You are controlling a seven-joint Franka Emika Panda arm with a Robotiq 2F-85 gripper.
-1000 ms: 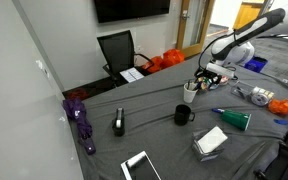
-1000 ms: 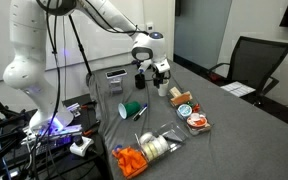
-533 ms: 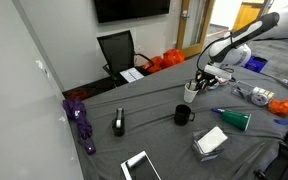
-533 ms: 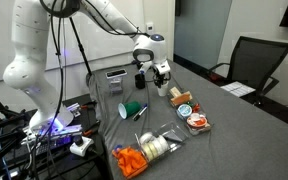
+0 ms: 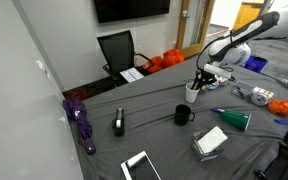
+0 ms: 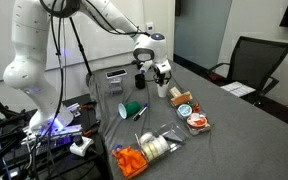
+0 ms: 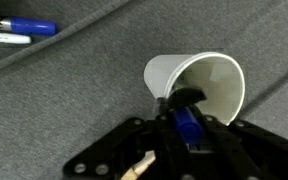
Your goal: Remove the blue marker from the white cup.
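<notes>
One white cup (image 7: pixel 220 78) holds one blue marker (image 7: pixel 187 125).

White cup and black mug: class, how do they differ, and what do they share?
The white cup is pale; the black mug is dark. A marker sticks out of the cup; nothing sticks out of the mug. The gripper hangs over the cup; the mug stands apart from it. Both stand upright on the table.

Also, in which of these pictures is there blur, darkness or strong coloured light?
Wrist view: the small white cylindrical cup is fairly sharp, but the black gripper is dark and soft, its fingers hard to separate. In an exterior view, a violet glow lights the clutter at the white robot arm's foot. Both exterior views are coarse.
</notes>
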